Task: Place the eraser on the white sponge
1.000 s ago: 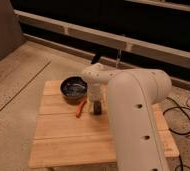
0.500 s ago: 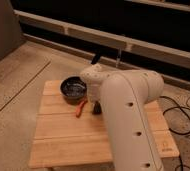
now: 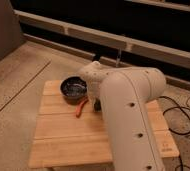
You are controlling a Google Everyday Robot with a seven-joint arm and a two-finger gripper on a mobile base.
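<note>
On the wooden counter point(image 3: 63, 135) sits a dark round bowl point(image 3: 74, 89). Just in front of the bowl, a little to its right, lies a thin orange-red stick point(image 3: 81, 107), slanted. Right of the bowl the robot's thick white arm point(image 3: 128, 110) bends down over the counter. The gripper point(image 3: 96, 104) shows only as a dark tip low down, just beyond the stick from the bowl; it is closed, but I cannot tell whether it is holding anything thin. The eraser and the white sponge are hidden, the arm covering the counter right of the bowl
</note>
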